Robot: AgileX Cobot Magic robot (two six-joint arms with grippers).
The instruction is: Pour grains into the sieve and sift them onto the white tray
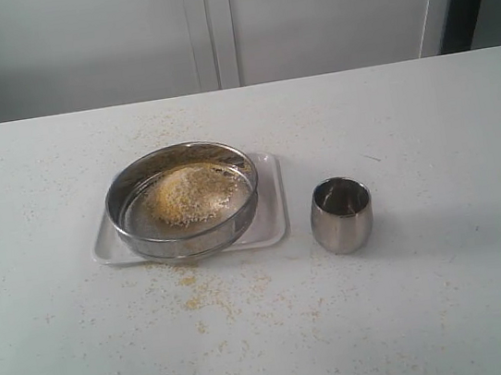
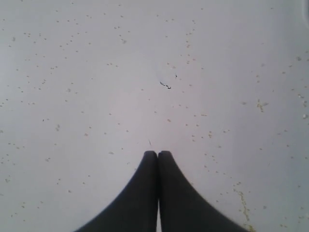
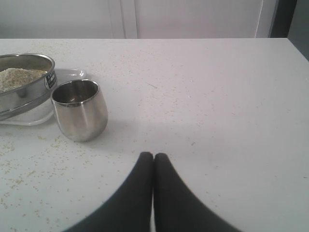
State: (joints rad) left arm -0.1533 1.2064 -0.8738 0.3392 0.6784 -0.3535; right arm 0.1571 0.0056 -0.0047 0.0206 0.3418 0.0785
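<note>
The sieve (image 1: 183,200) with its shiny steel rim rests on the white tray (image 1: 272,219) in the middle of the table. A mound of yellow and whitish grains (image 1: 191,193) lies on its mesh. The right wrist view catches the sieve (image 3: 26,89), the grains (image 3: 19,77) and a strip of the tray (image 3: 29,118) from the side. My right gripper (image 3: 153,155) is shut with nothing in it, over bare table away from the sieve. My left gripper (image 2: 158,153) is shut and holds nothing above the speckled table. Neither gripper shows in the exterior view.
A small rounded steel cup (image 1: 341,215) stands upright just right of the tray, and the cup (image 3: 79,109) looks hollow in the right wrist view. Stray grains (image 1: 200,292) speckle the white table (image 1: 452,290) in front of the tray.
</note>
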